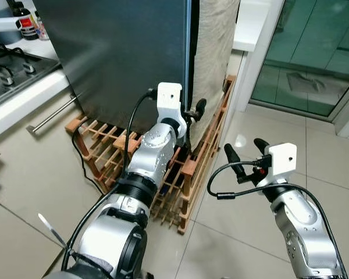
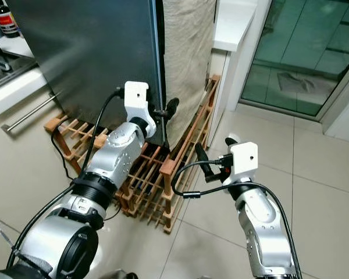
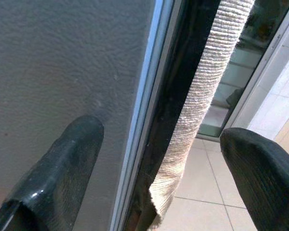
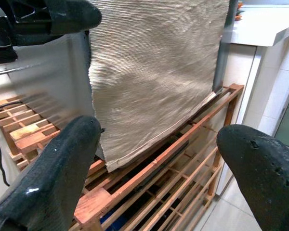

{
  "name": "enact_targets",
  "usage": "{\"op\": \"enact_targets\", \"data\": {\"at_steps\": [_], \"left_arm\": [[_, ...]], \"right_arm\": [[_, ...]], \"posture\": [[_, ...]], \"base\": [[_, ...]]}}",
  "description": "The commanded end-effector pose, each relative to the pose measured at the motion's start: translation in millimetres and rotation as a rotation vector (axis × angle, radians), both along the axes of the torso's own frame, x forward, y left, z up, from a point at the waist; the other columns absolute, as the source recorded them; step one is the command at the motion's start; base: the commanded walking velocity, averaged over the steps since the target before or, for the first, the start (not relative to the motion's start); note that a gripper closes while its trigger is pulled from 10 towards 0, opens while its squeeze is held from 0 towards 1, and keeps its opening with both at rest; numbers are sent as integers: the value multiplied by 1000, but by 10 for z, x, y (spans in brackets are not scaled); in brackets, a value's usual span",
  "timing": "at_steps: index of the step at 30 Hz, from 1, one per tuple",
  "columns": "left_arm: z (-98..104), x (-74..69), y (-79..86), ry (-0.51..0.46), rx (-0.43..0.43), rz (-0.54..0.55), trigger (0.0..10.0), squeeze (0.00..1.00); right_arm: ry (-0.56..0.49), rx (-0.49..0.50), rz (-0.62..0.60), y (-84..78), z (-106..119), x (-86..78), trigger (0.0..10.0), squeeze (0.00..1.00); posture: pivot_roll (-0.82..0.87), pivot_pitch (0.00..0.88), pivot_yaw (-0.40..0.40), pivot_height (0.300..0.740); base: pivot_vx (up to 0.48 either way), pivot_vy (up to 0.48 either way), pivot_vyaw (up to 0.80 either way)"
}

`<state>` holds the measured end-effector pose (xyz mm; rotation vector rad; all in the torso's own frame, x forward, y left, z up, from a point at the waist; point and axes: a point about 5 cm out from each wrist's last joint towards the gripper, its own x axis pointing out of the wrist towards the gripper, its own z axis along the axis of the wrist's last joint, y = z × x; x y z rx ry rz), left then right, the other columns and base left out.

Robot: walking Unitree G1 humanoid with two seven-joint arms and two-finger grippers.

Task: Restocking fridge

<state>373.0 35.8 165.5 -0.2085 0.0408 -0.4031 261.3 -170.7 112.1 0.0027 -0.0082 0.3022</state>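
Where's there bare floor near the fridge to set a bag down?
Bare tile lies right of the wooden rack, between it and the glass door, under the right gripper. It is crowded at the fridge edge: left gripper, hanging cloth, rack.

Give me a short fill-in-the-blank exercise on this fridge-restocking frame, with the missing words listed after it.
1. The left gripper is raised at the edge of the dark fridge door, its fingers ____.
2. A beige ____ hangs beside that door edge.
3. The fridge stands on a low ____ rack.
4. The right gripper hovers over the ____ floor, holding nothing.

Missing words: open; cloth; wooden; tiled
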Motion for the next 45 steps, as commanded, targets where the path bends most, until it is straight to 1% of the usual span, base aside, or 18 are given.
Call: {"op": "enact_targets", "data": {"at_steps": [1,4,6,7,8,9,10,12,13,20,22,24,29,33,36,40,45], "left_arm": [[124,-36,-253,-27,-44,-80,10000,0],[181,-64,-314,-56,-72,-133,10000,0],[253,-114,-394,-84,-126,-205,10000,0],[253,-114,-394,-84,-126,-205,10000,0],[308,-188,-479,-107,-168,-310,10000,0],[308,-188,-479,-107,-168,-310,10000,0],[333,-222,-506,-125,-177,-354,10000,0],[330,-213,-499,-126,-162,-345,10000,0],[320,-185,-477,-122,-139,-315,10000,0],[304,-137,-441,-111,-118,-272,10000,0],[299,-114,-436,-105,-90,-245,10000,0],[302,-106,-430,-109,-80,-235,10000,0],[291,-70,-384,-95,-83,-191,10000,0],[277,-64,-373,-89,-85,-178,10000,0],[255,-49,-362,-75,-89,-149,10000,0],[238,-44,-398,-33,-124,-140,10000,0],[209,-64,-446,-10,-134,-145,10000,0]], "right_arm": [[-13,-11,3,5,41,-9,10000,0],[-15,-11,3,5,45,-3,10000,0],[-18,-10,4,10,52,0,10000,0],[-18,-10,4,10,52,0,10000,0],[-19,-10,4,13,56,5,10000,0],[-19,-10,4,13,56,5,10000,0],[-20,-10,5,13,58,9,10000,0],[-21,-10,6,14,59,10,10000,0],[-21,-10,8,19,60,11,10000,0],[-19,-13,11,20,58,16,10000,0],[-19,-14,11,26,56,20,10000,0],[-19,-15,11,27,56,21,10000,0],[-23,-14,5,20,62,26,10000,0],[-28,-13,-5,12,70,31,10000,0],[-38,-13,-19,3,84,44,10000,0],[-43,-11,-31,-7,88,63,10000,0],[-45,-11,-35,-4,85,68,10000,0]], "posture": [[-164,8,47,740],[-164,7,47,740],[-164,5,46,740],[-164,5,46,740],[-164,5,46,740],[-164,5,46,740],[-164,4,44,740],[-164,4,44,740],[-164,4,44,740],[-163,2,41,740],[-163,2,41,740],[-163,2,41,740],[-163,2,41,740],[-165,0,44,740],[-166,0,46,740],[-169,0,53,740],[-173,0,57,740]], "base": [[0,0,0],[0,0,0],[0,0,0],[0,0,0],[0,0,0],[0,0,0],[0,0,0],[0,0,0],[0,0,0],[0,0,0],[0,0,0],[0,0,0],[0,0,0],[0,0,0],[0,0,0],[0,0,0],[0,0,0]]}}
